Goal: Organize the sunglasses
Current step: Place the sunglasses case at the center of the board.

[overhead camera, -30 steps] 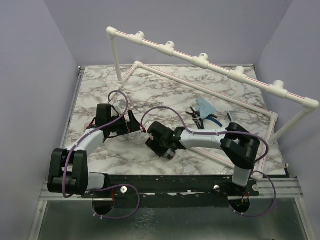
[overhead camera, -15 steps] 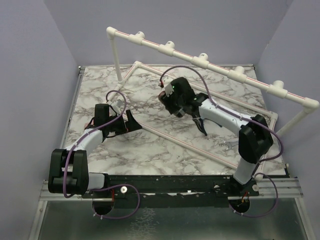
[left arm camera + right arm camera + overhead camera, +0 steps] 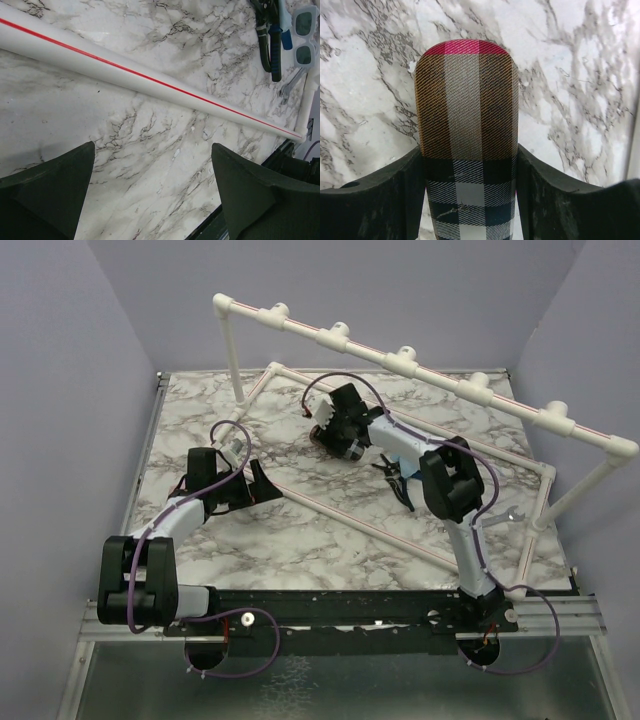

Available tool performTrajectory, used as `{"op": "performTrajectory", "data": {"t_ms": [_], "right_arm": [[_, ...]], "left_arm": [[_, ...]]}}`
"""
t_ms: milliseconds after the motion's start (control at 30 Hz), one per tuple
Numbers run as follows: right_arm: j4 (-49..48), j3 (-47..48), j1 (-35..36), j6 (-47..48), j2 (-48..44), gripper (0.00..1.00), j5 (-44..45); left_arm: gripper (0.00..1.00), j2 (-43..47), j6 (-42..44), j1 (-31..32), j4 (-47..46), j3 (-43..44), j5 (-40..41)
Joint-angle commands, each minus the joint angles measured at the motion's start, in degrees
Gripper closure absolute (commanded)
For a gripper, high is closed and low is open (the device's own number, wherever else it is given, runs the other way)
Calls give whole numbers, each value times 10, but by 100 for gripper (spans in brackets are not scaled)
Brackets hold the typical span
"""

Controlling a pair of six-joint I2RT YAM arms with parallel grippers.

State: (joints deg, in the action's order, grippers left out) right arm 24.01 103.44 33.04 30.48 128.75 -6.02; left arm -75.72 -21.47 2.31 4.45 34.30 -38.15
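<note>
On the counter (image 3: 150, 115), out to the right, the glasses (image 3: 304, 39) lie just beside the pliers (image 3: 274, 55). They are tiny here, but probably light and easy to break; hold the frame's middle. The left fingers (image 3: 50, 190) spread wide, holding nothing. The right fingers (image 3: 380, 200) squeeze a plaid case (image 3: 467, 100).

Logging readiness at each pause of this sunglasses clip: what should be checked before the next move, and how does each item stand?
1. Right gripper closed on case: ok, both fingers touch its sides.
2. Left gripper open and empty: ok.
3. Sunglasses found: ok for one pair, beside the pliers in the left wrist view.
4. Second pair found: cannot tell, none in view.
5. Left gripper's straight path to that pair free: not ok, a pipe lies across it.
6. Case lifted off the table: cannot tell.
</note>
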Motion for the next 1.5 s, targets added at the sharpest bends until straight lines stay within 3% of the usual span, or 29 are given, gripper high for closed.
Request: {"op": "performTrajectory", "data": {"t_ms": [0,133,200,233,300,367,500,600,700,767,867,933,1000,1133,1267,1467], "right_arm": [[39,42,-6,48,34,49,-53],[39,44,-6,53,37,24,-64],[43,48,-6,51,33,3,-59],[45,51,-6,49,30,1,-55],[45,52,-6,43,17,0,-43],[44,50,-6,34,-4,0,-27],[12,19,-5,-14,-80,0,-25],[-38,-42,3,-60,-155,0,-41],[-68,-105,24,-92,-225,0,-79],[-100,-166,40,-117,-279,0,-132],[-277,-331,41,-195,-384,0,-236],[-404,-439,41,-243,-454,0,-272],[-473,-511,41,-279,-504,0,-280],[-492,-593,41,-302,-572,0,-270],[-542,-679,41,-325,-627,0,-253],[-557,-738,41,-313,-657,0,-238]], "left_arm": [[2,-6,15,-5,-2,18,-18],[2,-8,26,-5,0,26,-20],[2,-8,46,-5,18,45,-20],[2,-9,65,-5,39,68,-19],[1,-14,162,-5,109,140,-8],[1,-25,316,-5,213,240,22],[1,-64,622,-5,423,416,172],[1,-88,774,-16,508,454,288],[1,-117,877,-55,569,461,343],[1,-137,940,-88,609,473,328],[1,-143,1025,-143,610,455,251],[1,-145,1066,-150,584,426,245],[1,-150,1090,-150,546,398,245],[1,-150,1125,-151,469,347,235],[1,-165,1161,-149,464,329,197],[1,-217,1118,-142,463,352,185]]}}
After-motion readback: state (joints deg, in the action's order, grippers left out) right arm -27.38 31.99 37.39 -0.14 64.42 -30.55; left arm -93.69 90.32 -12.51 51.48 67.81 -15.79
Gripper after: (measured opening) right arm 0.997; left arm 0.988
